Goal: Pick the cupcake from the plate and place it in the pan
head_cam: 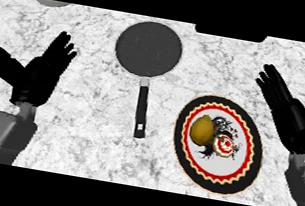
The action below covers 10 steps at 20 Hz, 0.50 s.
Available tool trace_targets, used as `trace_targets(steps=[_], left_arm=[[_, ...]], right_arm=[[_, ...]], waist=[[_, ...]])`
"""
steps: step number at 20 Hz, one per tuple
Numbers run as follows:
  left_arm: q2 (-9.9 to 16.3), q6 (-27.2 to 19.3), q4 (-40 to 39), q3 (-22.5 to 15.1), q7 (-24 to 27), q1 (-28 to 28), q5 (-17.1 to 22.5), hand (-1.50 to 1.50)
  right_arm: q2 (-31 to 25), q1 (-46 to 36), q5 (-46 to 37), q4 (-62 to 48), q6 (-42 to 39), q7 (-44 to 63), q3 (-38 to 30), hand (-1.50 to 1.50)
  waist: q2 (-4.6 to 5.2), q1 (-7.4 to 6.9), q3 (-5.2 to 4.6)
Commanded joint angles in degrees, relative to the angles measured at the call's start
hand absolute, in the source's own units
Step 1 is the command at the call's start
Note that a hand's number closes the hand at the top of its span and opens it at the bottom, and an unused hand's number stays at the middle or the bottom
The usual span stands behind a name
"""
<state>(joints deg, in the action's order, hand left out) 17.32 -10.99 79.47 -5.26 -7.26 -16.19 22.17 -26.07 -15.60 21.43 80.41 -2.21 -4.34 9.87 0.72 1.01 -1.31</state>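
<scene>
Both forearms rise beside the plate [211,183]: right robot hand [288,115] just right, left robot hand [37,73] left of the frying pan [148,48], both open, empty; cupcake [201,129] unpicked.

1 pan [149,48], 1 plate [237,175], 1 cupcake [201,130] — 2 hands: l [37,75], r [292,115].

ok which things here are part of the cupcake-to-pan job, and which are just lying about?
Part of the job:
- cupcake, sitting on the plate
- plate, patterned, right of centre
- pan, dark, handle pointing toward the robot
- right hand and left hand, both open, holding nothing

Just lying about:
- grey round object, cut off at the top left edge
- dark object at the top edge
</scene>
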Motion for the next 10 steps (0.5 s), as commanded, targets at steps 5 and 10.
trace_targets(steps=[5,10], left_arm=[[-2.0,1.1,6.4,-5.6,12.8,7.0,-8.2,0.0],[-4.8,-1.1,9.5,-10.3,14.6,13.0,-11.1,0.0]], right_arm=[[0.1,4.2,3.6,4.9,-3.9,-11.3,-7.0,1.5],[-0.6,20.8,-4.0,9.5,10.7,-11.7,-10.9,-1.5]], waist=[[-1.05,-0.82,1.37],[-1.51,1.24,1.3]])
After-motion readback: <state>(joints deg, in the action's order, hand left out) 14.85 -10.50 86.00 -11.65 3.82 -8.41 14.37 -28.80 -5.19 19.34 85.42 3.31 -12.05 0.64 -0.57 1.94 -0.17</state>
